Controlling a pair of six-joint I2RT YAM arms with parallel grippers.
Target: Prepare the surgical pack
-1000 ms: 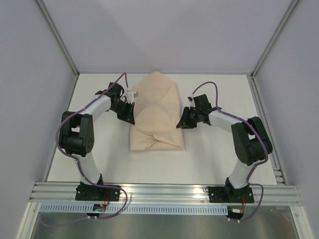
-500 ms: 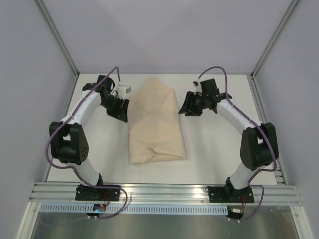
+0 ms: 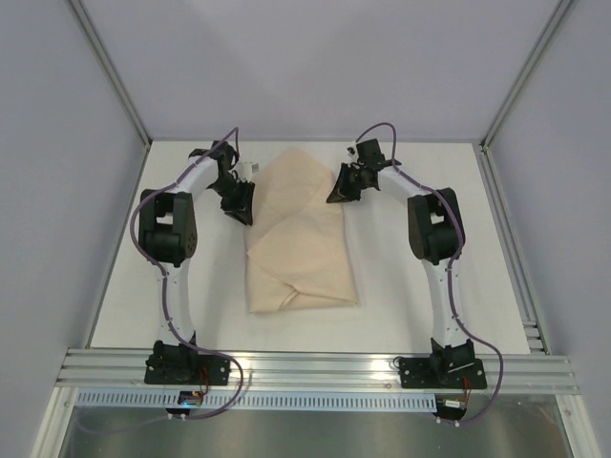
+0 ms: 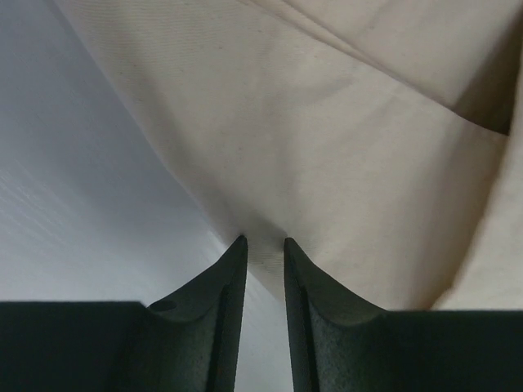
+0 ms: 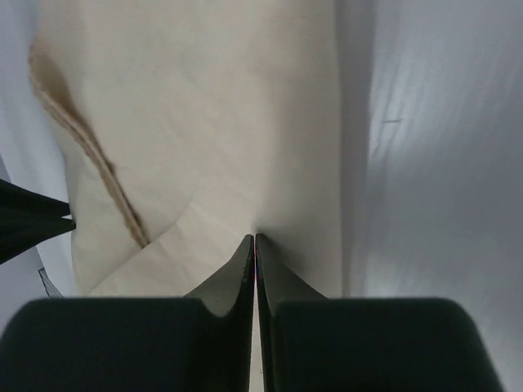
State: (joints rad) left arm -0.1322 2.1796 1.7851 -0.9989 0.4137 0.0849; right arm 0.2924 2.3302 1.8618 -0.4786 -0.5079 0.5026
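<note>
The surgical pack shows only as a tan cloth (image 3: 301, 229) folded into a bundle in the middle of the white table; its contents are hidden. My left gripper (image 3: 240, 202) sits at the bundle's upper left edge. In the left wrist view its jaws (image 4: 264, 242) stand narrowly open, with the edge of the cloth (image 4: 327, 147) between the tips. My right gripper (image 3: 337, 192) is at the upper right edge. There its jaws (image 5: 255, 237) are shut, tips against the cloth (image 5: 204, 122); whether fabric is pinched does not show.
The white table (image 3: 430, 286) is boxed in by pale walls and aluminium posts (image 3: 113, 78). An aluminium rail (image 3: 315, 367) carrying both arm bases runs along the near edge. The tip of the left gripper's finger (image 5: 33, 220) shows at the left of the right wrist view.
Both grippers opened and let go of the cloth, then moved toward its far end. The right jaws have shut again and the left jaws are partly open. The cloth's far flap settled lower.
</note>
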